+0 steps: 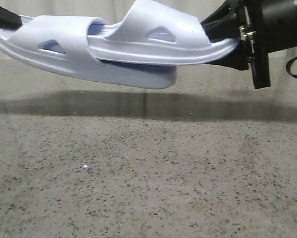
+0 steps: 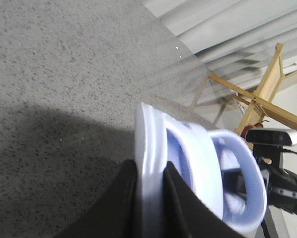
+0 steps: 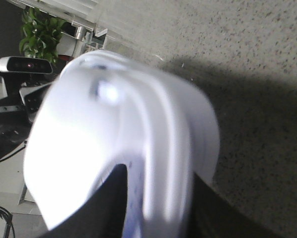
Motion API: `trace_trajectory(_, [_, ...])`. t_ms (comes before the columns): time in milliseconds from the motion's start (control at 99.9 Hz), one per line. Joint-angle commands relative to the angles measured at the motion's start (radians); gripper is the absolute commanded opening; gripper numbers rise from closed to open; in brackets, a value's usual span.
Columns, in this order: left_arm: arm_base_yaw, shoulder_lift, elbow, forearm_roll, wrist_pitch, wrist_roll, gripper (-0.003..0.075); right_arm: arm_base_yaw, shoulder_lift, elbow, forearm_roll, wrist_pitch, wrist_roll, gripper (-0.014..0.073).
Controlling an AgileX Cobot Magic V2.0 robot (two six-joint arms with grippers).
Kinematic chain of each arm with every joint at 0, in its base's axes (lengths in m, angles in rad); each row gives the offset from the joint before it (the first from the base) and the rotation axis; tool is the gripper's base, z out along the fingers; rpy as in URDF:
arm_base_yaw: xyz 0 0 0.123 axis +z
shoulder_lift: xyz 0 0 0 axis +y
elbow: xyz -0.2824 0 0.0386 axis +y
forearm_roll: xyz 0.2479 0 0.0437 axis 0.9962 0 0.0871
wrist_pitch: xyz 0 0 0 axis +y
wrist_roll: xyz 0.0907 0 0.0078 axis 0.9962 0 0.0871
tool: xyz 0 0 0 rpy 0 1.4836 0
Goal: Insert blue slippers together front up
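Two pale blue slippers hang in the air above the table in the front view. The left slipper [image 1: 69, 49] is held at its toe end by my left gripper [image 1: 2, 22]. The right slipper [image 1: 158, 37] is held at its toe end by my right gripper [image 1: 233, 44], and its heel is pushed under the left slipper's strap. In the left wrist view my black fingers [image 2: 123, 198] clamp the left slipper's sole edge [image 2: 151, 163]. In the right wrist view my fingers [image 3: 113, 198] clamp the right slipper's sole [image 3: 158, 163], which is blurred.
The speckled grey table [image 1: 148, 178] lies below the slippers with their shadow across it. A wooden frame [image 2: 262, 94] and a camera stand beyond the table. A plant [image 3: 39, 32] and another camera stand past the table edge.
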Motion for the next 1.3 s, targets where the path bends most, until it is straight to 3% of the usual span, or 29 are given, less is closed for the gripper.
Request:
trace_trajectory(0, [0.015,-0.027,-0.024,-0.068,0.125,0.001,0.0015,-0.058,-0.033,-0.03,0.026,0.121,-0.018,0.0187])
trace_trajectory(270, [0.089,-0.027,-0.024,-0.045,0.083,0.001,0.0015,-0.228,-0.037,-0.03,-0.02,0.221,-0.007,0.0187])
trace_trajectory(531, [0.045,-0.027,-0.024,0.08,-0.11,0.003,0.0017,-0.256,-0.067,-0.03,-0.034,0.209,-0.006,0.0187])
trace_trajectory(621, [0.023,-0.027,-0.024,0.089,-0.145,0.066,0.0022,-0.256,-0.073,-0.03,-0.044,0.198,-0.006,0.0187])
trace_trajectory(721, [0.013,-0.027,-0.024,0.09,-0.152,0.126,0.0084,-0.256,-0.079,-0.03,-0.055,0.197,-0.006,0.0187])
trace_trajectory(911, [0.015,-0.027,-0.024,0.144,-0.204,0.125,0.032,-0.258,-0.079,-0.03,-0.064,0.195,-0.006,0.0187])
trace_trajectory(1011, [0.015,-0.027,-0.024,0.194,-0.206,0.154,0.04,-0.258,-0.079,-0.03,-0.077,0.185,-0.006,0.0187])
trace_trajectory(1292, [0.093,-0.072,-0.119,0.248,-0.111,0.159,0.0415,-0.351,-0.103,-0.03,-0.119,0.201,-0.006,0.0186])
